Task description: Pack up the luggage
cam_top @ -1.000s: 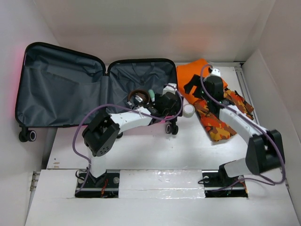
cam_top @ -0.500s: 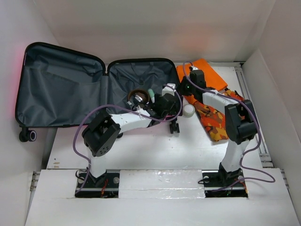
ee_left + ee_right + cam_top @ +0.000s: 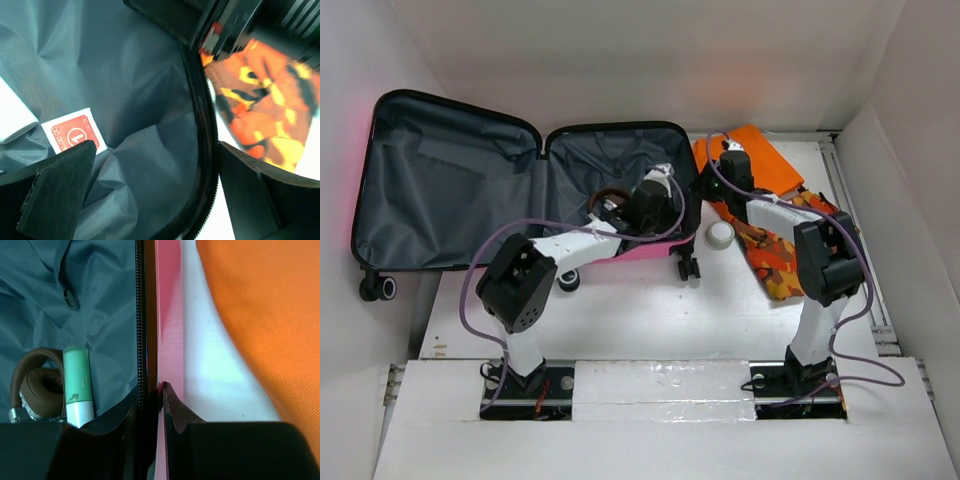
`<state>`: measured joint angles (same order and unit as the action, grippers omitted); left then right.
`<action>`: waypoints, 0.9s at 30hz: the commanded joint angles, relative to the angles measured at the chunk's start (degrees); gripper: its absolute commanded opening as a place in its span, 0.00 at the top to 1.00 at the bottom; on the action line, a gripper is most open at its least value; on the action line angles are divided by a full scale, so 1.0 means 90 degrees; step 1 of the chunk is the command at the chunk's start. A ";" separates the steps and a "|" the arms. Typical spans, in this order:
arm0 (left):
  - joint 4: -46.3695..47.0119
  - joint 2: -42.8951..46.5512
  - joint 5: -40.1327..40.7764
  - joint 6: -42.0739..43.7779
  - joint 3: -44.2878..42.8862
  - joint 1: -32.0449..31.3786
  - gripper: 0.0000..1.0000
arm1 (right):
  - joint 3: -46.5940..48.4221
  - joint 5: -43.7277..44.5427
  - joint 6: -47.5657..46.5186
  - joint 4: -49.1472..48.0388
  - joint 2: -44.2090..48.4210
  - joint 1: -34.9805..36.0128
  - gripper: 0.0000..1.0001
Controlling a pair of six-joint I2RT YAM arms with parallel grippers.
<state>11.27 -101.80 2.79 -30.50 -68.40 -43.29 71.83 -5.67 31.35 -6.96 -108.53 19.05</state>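
The luggage [image 3: 450,190] lies open on the table, grey lining up, with a pink shell [image 3: 170,315] and a black zipper rim [image 3: 202,130]. My right gripper [image 3: 161,387] is shut on the right wall of its right half, one finger inside the lining and one outside on the pink shell; in the top view my right gripper [image 3: 705,185] sits at that edge. My left gripper [image 3: 156,150] hangs open over the lining just inside the same rim, holding nothing. Inside lie brown headphones [image 3: 35,385], a green tube [image 3: 77,385] and a red-and-white card [image 3: 74,132].
A plain orange garment [image 3: 760,160] and an orange camouflage cloth [image 3: 785,250] lie right of the case. A white roll [image 3: 720,233] sits on the table by the case's front right wheel [image 3: 687,268]. White walls close in on both sides.
My right arm swung left from the orange clothes to the case's right edge and closed on its wall. My left gripper shifted a little left and back inside the case, staying open.
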 commanded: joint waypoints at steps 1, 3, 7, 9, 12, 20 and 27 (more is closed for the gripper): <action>0.0457 0.1379 0.2355 -0.0128 -0.0719 0.1900 0.01 | -0.0452 -0.0298 -0.0221 -0.0135 -0.0207 0.0130 1.00; 0.0233 0.1243 0.2356 -0.0058 -0.1263 0.1900 0.01 | -0.0452 -0.0240 -0.0222 -0.0135 -0.0207 0.0198 1.00; 0.0193 0.0872 0.2591 0.0185 -0.1667 0.1900 0.01 | -0.0579 -0.0239 -0.0222 -0.0193 -0.0207 0.0257 1.00; 0.0252 0.0803 0.2591 0.0186 -0.1492 0.1900 0.01 | -0.0705 -0.0239 -0.0222 -0.0193 -0.0207 0.0257 1.00; 0.0252 0.1279 0.2376 0.0000 -0.1141 0.1900 0.01 | -0.0706 -0.0239 -0.0222 -0.0193 -0.0207 0.0257 1.00; -0.1101 0.3808 0.3653 -0.1063 0.1404 0.1627 0.02 | -0.0580 -0.0298 -0.0281 -0.0320 -0.0089 0.0529 1.00; -0.4621 0.6475 0.5421 -0.3275 0.2239 0.1801 0.03 | -0.0579 -0.0424 -0.0281 -0.0389 -0.0207 0.0589 1.00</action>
<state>-12.62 -49.45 40.84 -47.24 -48.77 -28.36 68.53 -2.26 29.12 -12.01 -107.53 19.59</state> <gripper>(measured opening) 0.970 0.234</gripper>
